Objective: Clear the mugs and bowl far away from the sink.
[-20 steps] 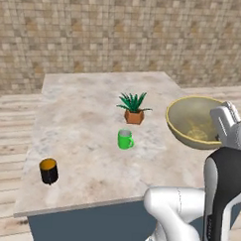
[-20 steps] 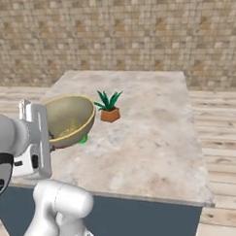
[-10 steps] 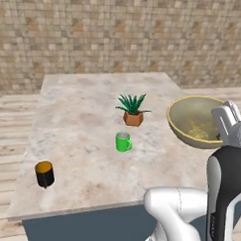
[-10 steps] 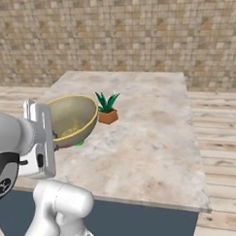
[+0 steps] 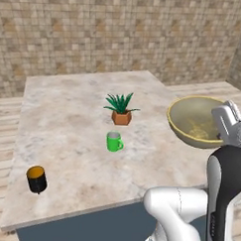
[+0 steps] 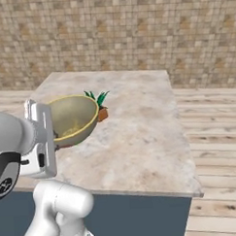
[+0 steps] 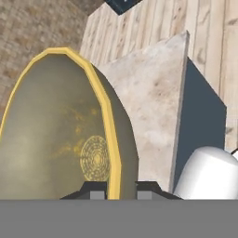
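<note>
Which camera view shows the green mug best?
The left base view: the green mug stands whole on the counter, in front of the potted plant. In the right base view the held bowl covers that spot.

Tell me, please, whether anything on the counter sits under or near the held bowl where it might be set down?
The gripper holds the wide olive-tan bowl by its yellow rim, above the marble counter. The potted green plant and bright green mug stand nearby to one side; the black mug with orange inside is farther off. Nothing visible lies directly beneath.
</note>
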Robot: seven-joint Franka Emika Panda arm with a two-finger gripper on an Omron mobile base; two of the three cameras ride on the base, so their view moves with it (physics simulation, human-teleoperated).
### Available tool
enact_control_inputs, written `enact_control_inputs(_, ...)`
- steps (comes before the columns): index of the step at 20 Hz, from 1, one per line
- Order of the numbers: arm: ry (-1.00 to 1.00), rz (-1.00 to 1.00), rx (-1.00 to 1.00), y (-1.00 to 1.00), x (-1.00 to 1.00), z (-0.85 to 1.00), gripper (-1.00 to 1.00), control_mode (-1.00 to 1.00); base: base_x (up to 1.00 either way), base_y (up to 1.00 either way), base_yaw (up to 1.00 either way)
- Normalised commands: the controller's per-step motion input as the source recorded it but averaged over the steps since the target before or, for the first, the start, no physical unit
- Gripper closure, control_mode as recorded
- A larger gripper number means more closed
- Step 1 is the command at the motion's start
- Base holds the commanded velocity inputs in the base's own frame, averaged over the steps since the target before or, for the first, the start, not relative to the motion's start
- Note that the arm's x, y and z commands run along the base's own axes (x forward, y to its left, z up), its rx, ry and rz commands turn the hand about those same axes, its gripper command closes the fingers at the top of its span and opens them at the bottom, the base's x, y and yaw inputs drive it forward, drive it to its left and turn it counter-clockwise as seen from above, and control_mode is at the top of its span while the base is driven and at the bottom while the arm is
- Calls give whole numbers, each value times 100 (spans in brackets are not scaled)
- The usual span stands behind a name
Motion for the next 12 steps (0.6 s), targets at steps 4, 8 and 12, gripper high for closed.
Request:
enact_control_inputs(4, 12, -30, 0, -20, 22, -20, 100, -100, 19, -11, -35)
enact_control_inputs(8, 23, -19, 0, -35, 41, -24, 100, -100, 0, 0, 0)
enact_control_inputs(12, 12, 2, 0, -46, 47, -21, 100, -100, 0, 0, 0)
